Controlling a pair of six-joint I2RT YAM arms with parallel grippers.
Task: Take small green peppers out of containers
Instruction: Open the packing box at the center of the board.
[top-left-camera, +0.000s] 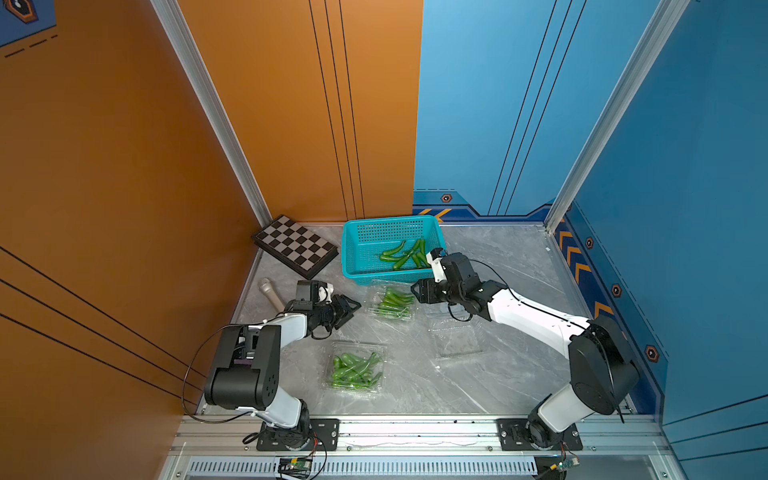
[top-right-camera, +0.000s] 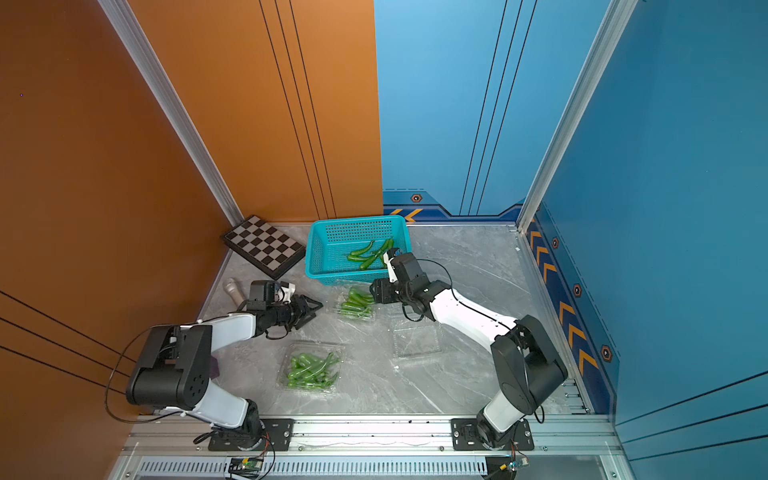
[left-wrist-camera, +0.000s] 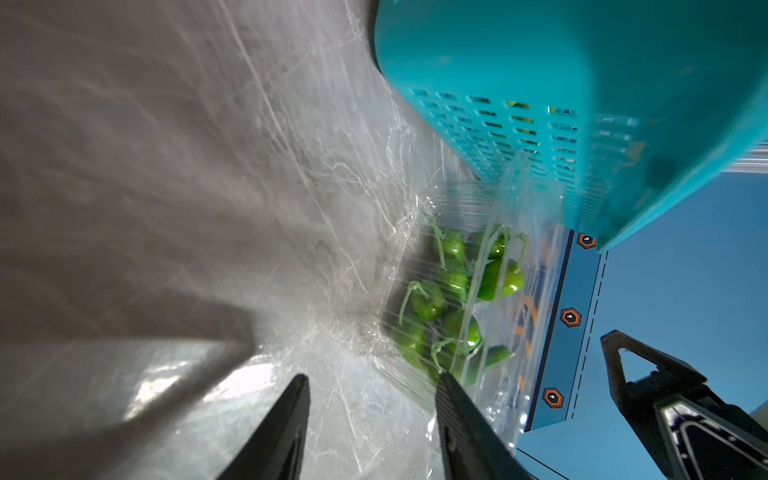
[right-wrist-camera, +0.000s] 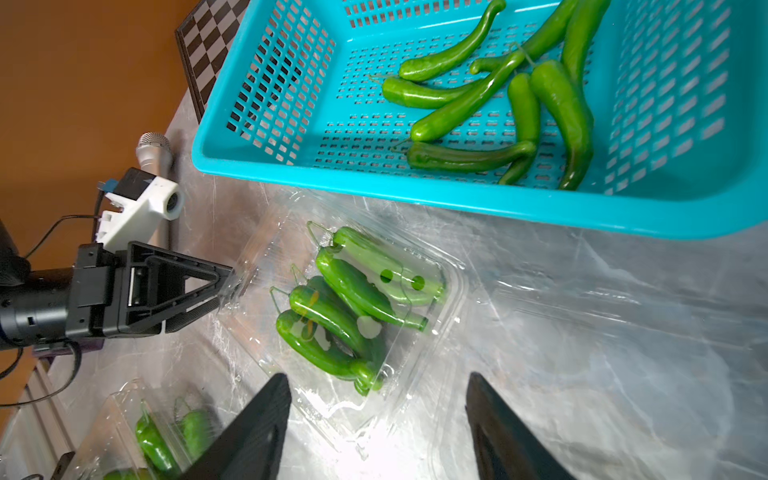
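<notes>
Three clear containers lie on the table. The middle container (top-left-camera: 392, 305) (top-right-camera: 355, 305) (right-wrist-camera: 374, 291) holds several small green peppers (top-left-camera: 395, 300) (left-wrist-camera: 449, 299) (right-wrist-camera: 340, 307) and lies between my grippers. My left gripper (top-left-camera: 354, 312) (top-right-camera: 316, 312) (left-wrist-camera: 374, 382) is open, its fingertips (right-wrist-camera: 222, 276) at that container's left plastic edge. My right gripper (top-left-camera: 414, 293) (top-right-camera: 372, 291) (right-wrist-camera: 378, 382) is open over its right corner. A near container (top-left-camera: 357, 370) (top-right-camera: 311, 370) (right-wrist-camera: 158, 436) is full of peppers. The third container (top-left-camera: 457, 336) (top-right-camera: 415, 336) looks empty.
A teal perforated basket (top-left-camera: 347, 253) (top-right-camera: 311, 255) (right-wrist-camera: 374, 187) (left-wrist-camera: 540, 62) stands just behind the middle container with several loose peppers (top-left-camera: 405, 255) (right-wrist-camera: 498, 95) in it. A chessboard (top-left-camera: 295, 245) and a grey microphone (top-left-camera: 272, 295) lie at the back left, by the orange wall.
</notes>
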